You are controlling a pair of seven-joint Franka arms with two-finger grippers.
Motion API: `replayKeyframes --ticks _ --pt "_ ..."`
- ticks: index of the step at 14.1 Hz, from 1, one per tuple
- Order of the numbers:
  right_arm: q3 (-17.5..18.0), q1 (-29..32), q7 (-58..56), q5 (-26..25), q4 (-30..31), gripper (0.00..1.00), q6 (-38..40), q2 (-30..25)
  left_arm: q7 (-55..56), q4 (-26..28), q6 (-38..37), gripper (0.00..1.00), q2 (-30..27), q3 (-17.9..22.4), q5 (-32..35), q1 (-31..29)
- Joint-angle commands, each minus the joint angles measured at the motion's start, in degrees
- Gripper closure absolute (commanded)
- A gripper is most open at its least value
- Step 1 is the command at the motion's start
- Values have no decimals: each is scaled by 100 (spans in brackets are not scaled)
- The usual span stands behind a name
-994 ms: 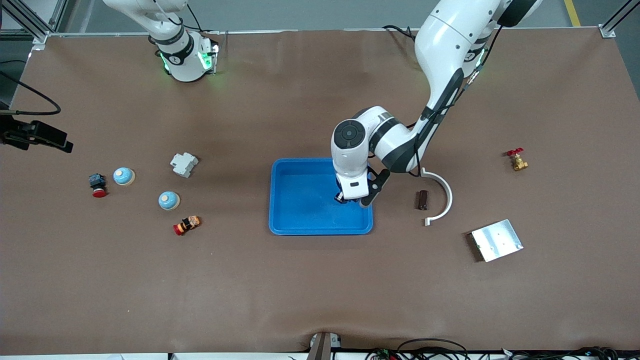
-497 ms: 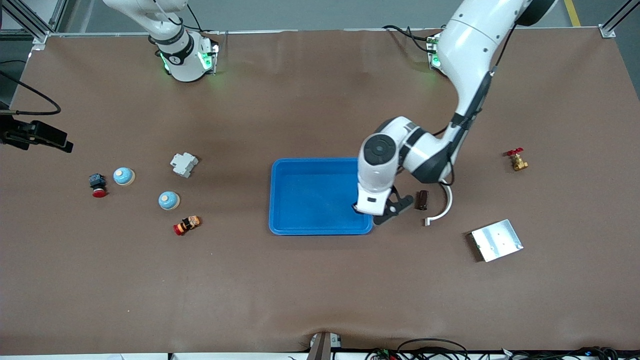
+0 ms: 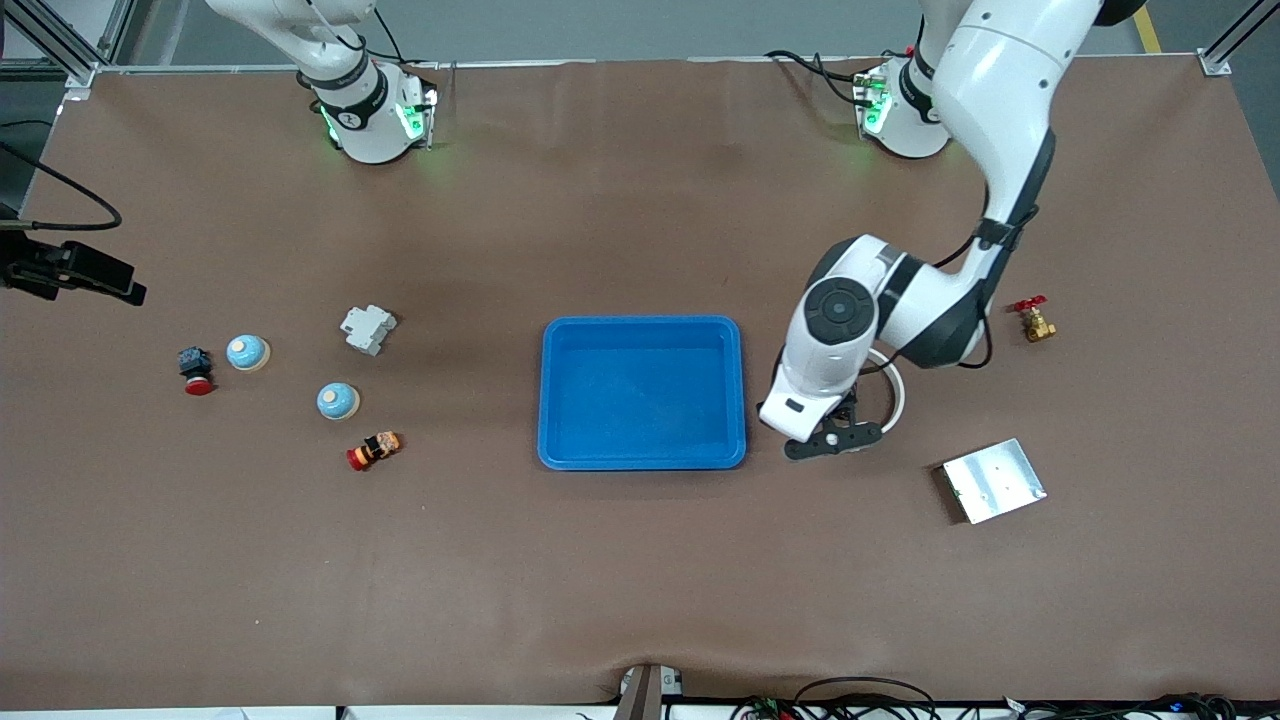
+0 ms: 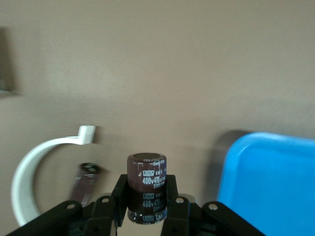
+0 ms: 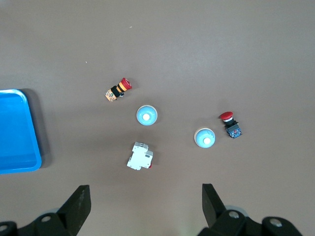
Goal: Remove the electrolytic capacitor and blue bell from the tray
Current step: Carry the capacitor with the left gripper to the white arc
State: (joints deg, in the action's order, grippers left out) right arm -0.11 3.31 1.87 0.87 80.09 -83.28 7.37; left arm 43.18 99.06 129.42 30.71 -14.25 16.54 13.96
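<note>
Left gripper (image 4: 146, 206) grips a capacitor (image 4: 146, 181) beside the tray (image 3: 642, 392); right gripper (image 5: 145, 209) waits wide

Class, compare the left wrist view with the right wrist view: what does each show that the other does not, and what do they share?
Left wrist only: the left end effector shut on a capacitor, with a white curved bracket and a second capacitor on the table.
Right wrist only: the open right end effector, two bells, a breaker and two red push buttons.
Both: the blue tray and the brown table.
</note>
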Motion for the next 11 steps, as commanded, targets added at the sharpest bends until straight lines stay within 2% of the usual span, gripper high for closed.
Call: replayKeyframes --ticks 1,3,7,11 --pt "-24 20 16 -60 -37 0 58 -25 -844 1051 328 100 -723 -568 -19 -892" --pt "-112 47 16 -60 -46 0 49 -34 -1223 1613 670 100 -1039 -771 7 -1307" --pt "-103 47 86 -113 -160 0 84 -25 -1750 2853 1900 100 -1506 -781 51 -1764" --pt "-103 55 51 -104 -178 0 67 -34 -2690 3435 2639 100 -1577 -781 191 -2396"
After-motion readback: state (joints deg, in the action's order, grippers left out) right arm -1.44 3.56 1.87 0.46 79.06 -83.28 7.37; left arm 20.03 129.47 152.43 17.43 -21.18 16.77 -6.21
